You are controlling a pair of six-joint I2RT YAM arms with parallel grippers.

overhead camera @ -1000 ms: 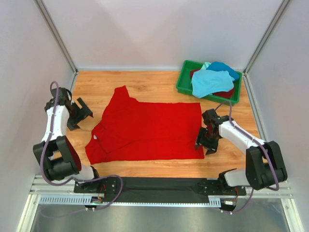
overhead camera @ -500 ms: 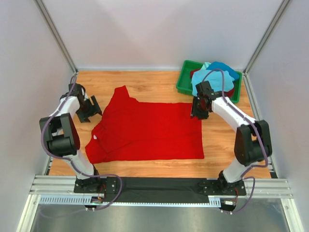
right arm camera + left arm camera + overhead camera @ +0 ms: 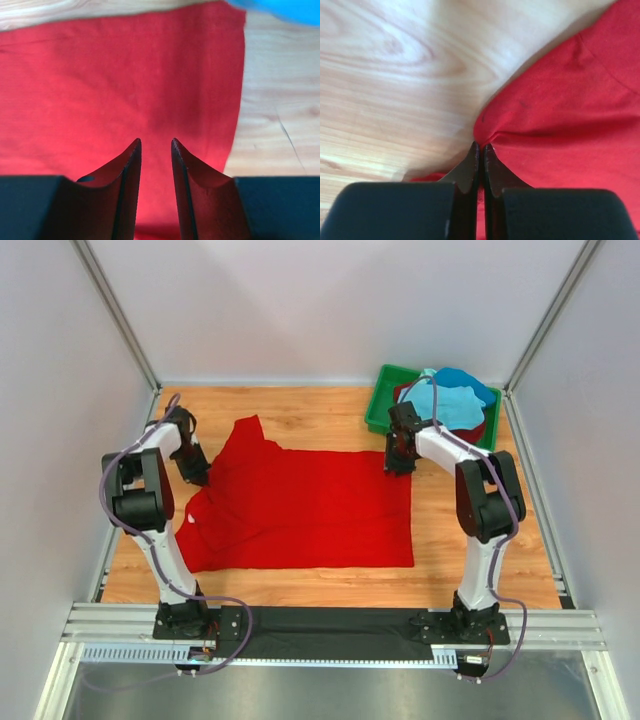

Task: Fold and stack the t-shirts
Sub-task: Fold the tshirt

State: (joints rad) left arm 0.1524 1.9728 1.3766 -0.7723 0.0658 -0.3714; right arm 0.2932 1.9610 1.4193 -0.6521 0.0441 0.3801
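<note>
A bright red t-shirt point(image 3: 300, 505) lies spread flat on the wooden table point(image 3: 470, 530). My left gripper point(image 3: 195, 472) is at its left edge, below the far sleeve. In the left wrist view this gripper point(image 3: 481, 146) is shut on a puckered fold of the red cloth point(image 3: 570, 115). My right gripper point(image 3: 395, 462) is at the shirt's far right corner. In the right wrist view it point(image 3: 155, 142) stands open with a narrow gap, the red cloth point(image 3: 125, 75) flat under its fingers.
A green bin point(image 3: 385, 412) stands at the back right, just behind the right gripper. It holds a turquoise shirt point(image 3: 450, 405), a blue one point(image 3: 468, 381) and a dark red one point(image 3: 487, 429). White walls enclose the table on three sides.
The left gripper moved in to the shirt's left edge and shut on the cloth. The right arm swung from the near right corner to the far right corner, its jaws narrowing.
</note>
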